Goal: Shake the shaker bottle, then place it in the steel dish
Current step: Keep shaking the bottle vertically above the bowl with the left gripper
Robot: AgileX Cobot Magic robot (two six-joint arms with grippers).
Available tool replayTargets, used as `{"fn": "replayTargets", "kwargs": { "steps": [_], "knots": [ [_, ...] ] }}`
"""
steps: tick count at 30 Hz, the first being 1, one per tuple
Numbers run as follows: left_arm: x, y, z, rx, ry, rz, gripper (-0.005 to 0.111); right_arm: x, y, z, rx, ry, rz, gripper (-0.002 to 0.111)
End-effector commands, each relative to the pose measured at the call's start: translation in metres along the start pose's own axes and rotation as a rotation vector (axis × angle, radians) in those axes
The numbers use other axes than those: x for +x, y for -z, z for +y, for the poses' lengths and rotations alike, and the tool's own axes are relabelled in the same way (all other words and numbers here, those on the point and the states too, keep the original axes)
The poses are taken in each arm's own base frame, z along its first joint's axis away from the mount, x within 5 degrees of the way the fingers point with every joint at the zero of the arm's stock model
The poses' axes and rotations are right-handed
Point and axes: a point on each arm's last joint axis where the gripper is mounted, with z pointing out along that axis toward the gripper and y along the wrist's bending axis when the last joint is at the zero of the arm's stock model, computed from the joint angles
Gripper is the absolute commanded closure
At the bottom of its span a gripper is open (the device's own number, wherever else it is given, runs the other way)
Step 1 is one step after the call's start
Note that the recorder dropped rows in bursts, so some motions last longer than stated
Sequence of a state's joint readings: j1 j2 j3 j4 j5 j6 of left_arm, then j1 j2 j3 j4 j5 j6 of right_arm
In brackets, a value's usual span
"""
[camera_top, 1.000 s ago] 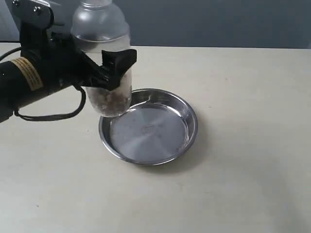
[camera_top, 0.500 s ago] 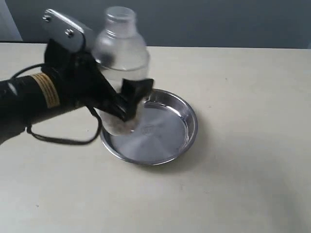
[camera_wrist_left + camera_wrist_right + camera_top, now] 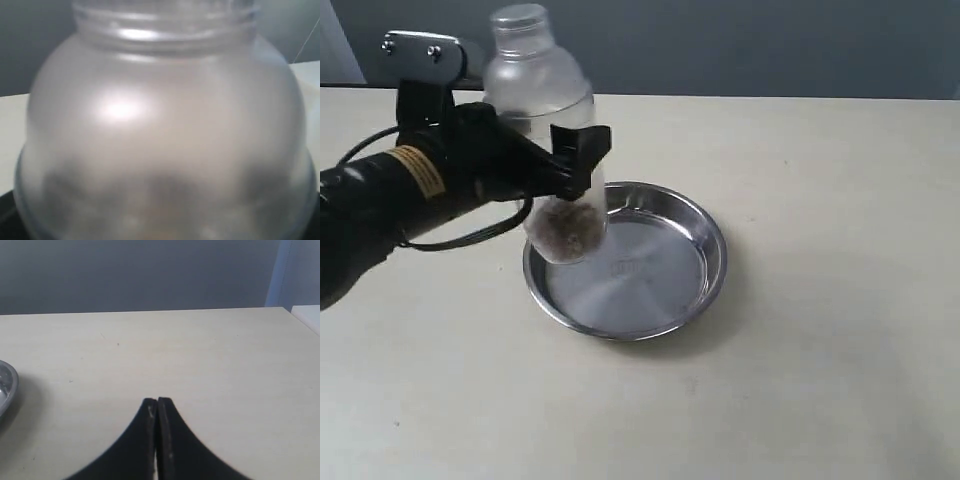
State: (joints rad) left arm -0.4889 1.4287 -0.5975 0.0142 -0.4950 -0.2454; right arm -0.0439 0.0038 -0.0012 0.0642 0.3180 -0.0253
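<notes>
My left gripper is shut on the shaker bottle, a frosted bottle with a small round cap and brown granules at its base. It hangs slightly tilted, base above the left rim of the steel dish, cap leaning left. One black finger crosses the front of the bottle; the other is hidden behind it. In the left wrist view the shaker bottle fills the frame and hides the jaws. My right gripper is shut and empty over bare table, with the steel dish's rim at the frame's edge.
The dish sits on a pale beige table. A black cable loops under the left arm. A dark wall runs behind the table's far edge.
The bottle swung right and down over the dish half a second ago, then back left and up to where it hangs now. The granules shifted inside. The dish has not moved.
</notes>
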Motion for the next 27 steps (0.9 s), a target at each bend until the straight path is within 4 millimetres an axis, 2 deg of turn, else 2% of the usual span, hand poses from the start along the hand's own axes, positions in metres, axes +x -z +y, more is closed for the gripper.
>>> {"fn": "replayTargets", "kwargs": {
  "steps": [1,2,3,4,5,7,8,9,10,12,13,14,15,16,17,19,20,21,23,24,25,27],
  "knots": [
    [-0.001,0.005,-0.04,0.276,-0.263,-0.029,0.107,-0.001,0.0,0.0,0.004,0.001,-0.016,0.109],
    [-0.003,0.002,-0.025,0.147,-0.153,-0.023,0.107,-0.001,0.0,0.0,0.004,0.001,-0.016,0.109],
    [-0.003,-0.002,-0.005,-0.024,0.035,-0.034,0.107,-0.001,0.0,0.0,0.004,0.001,-0.016,0.109],
    [-0.003,-0.004,0.006,-0.13,0.176,-0.058,0.107,-0.001,0.0,0.0,0.004,0.001,-0.016,0.109],
    [-0.002,-0.004,0.002,-0.1,0.134,-0.057,0.106,-0.001,0.0,0.0,0.004,0.001,-0.016,0.109],
    [0.003,0.001,-0.039,0.233,-0.234,-0.016,0.106,-0.001,0.0,0.0,0.004,0.001,-0.016,0.109],
    [0.008,0.005,-0.052,0.348,-0.362,-0.008,0.107,-0.001,0.0,0.0,0.004,0.001,-0.016,0.109],
    [0.008,0.005,-0.053,0.357,-0.376,0.0,0.107,-0.001,0.0,0.0,0.004,0.001,-0.016,0.109],
    [0.007,0.0,-0.04,0.229,-0.236,0.018,0.107,-0.001,0.0,0.0,0.004,0.001,-0.016,0.109],
    [0.004,-0.007,-0.004,-0.096,0.156,-0.032,0.107,-0.001,0.0,0.0,0.004,0.001,-0.016,0.109],
    [0.003,-0.007,-0.005,-0.101,0.161,-0.049,0.106,-0.001,0.0,0.0,0.004,0.001,-0.016,0.109],
    [0.002,-0.006,-0.018,-0.001,0.018,-0.043,0.106,-0.001,0.0,0.0,0.004,0.001,-0.016,0.109],
    [0.004,-0.002,-0.038,0.178,-0.219,-0.035,0.106,-0.001,0.0,0.0,0.004,0.001,-0.016,0.109],
    [0.006,0.002,-0.051,0.3,-0.397,-0.038,0.107,-0.001,0.0,0.0,0.004,0.001,-0.016,0.109],
    [0.005,0.002,-0.051,0.292,-0.383,-0.041,0.107,-0.001,0.0,0.0,0.004,0.001,-0.016,0.109],
    [0.001,-0.005,-0.018,-0.005,0.022,-0.049,0.107,-0.001,0.0,0.0,0.004,0.001,-0.016,0.109],
    [0.001,-0.006,-0.008,-0.104,0.17,-0.074,0.107,-0.001,0.0,0.0,0.004,0.001,-0.016,0.109],
    [0.002,-0.007,-0.015,-0.051,0.079,-0.064,0.106,-0.001,0.0,0.0,0.005,0.003,-0.016,0.109],
    [0.006,-0.002,-0.044,0.219,-0.301,-0.043,0.106,-0.001,0.0,0.0,0.005,0.003,-0.016,0.109],
    [0.007,-0.001,-0.049,0.272,-0.365,-0.044,0.107,-0.001,0.0,0.0,0.005,0.003,-0.016,0.109],
    [0.005,-0.004,-0.041,0.192,-0.243,-0.045,0.107,-0.001,0.0,0.0,0.005,0.003,-0.016,0.109],
    [0.004,-0.009,-0.014,-0.06,0.126,-0.06,0.107,-0.001,0.0,0.0,0.005,0.003,-0.016,0.109]
  ]
}}
